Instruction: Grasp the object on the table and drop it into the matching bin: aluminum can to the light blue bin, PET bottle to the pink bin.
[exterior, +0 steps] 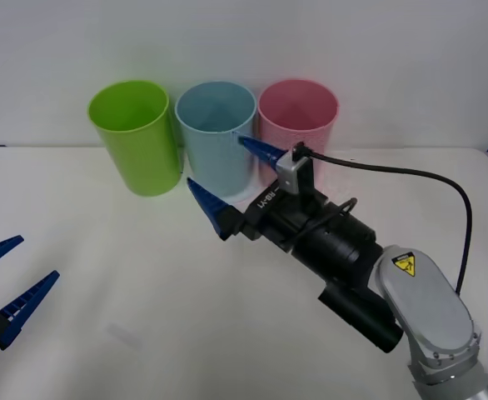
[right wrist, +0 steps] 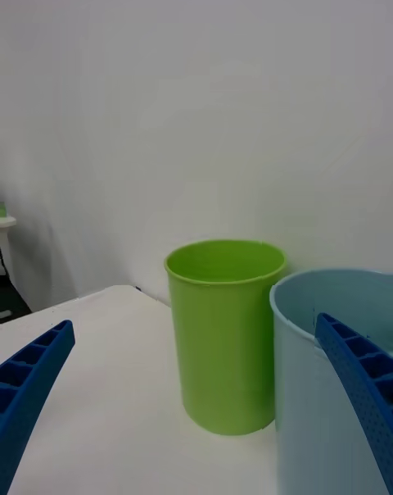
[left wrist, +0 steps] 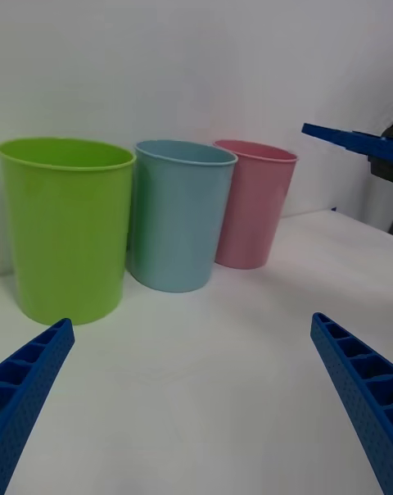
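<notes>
My right gripper (exterior: 215, 160) hangs open just in front of the light blue bin (exterior: 216, 137), near its rim, with nothing between its blue fingers. In the right wrist view the right gripper (right wrist: 195, 323) faces the lime green bin. The pink bin (exterior: 298, 125) stands right of the light blue one, touching it. Low at the table's left, my left gripper (exterior: 38, 257) is open and holds nothing. The left gripper (left wrist: 192, 321) looks toward the light blue bin (left wrist: 182, 216) and the pink bin (left wrist: 254, 204). The aluminum can is out of view.
A lime green bin (exterior: 134, 137) stands left of the light blue one, at the back of the white table (exterior: 144, 317). A black cable (exterior: 410, 175) loops from the right wrist. A white wall rises behind the bins.
</notes>
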Tool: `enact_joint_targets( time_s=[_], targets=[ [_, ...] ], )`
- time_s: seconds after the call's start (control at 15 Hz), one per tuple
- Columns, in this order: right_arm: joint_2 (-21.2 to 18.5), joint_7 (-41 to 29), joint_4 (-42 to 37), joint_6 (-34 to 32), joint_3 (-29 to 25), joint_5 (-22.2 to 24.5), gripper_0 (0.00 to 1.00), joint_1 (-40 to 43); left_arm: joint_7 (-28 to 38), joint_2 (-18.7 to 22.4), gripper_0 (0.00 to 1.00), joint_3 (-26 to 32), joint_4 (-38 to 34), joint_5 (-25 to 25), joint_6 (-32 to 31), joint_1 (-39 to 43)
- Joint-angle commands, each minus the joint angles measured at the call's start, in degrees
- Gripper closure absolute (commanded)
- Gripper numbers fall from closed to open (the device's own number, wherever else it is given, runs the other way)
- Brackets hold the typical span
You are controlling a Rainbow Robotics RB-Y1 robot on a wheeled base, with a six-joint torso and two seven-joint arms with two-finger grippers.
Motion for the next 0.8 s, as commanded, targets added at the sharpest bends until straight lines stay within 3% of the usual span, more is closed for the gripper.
enact_joint_targets(
  time_s=[0.07,0.53,0.8],
  targets=[
    [-3.02,1.03,-2.34,-5.29,-3.73,-2.34,0.0,3.88,0.0,0.0,0.0,0.0,0.0,0.0,0.0,0.0],
    [-4.69,7.01,-2.69,-20.58,-17.26,-6.12,0.0,11.09,0.0,0.0,0.0,0.0,0.0,0.0,0.0,0.0],
    [-6.89,15.36,-2.69,-23.04,-22.36,-9.19,0.0,15.83,0.0,0.0,0.0,0.0,0.0,0.0,0.0,0.0]
  ],
)
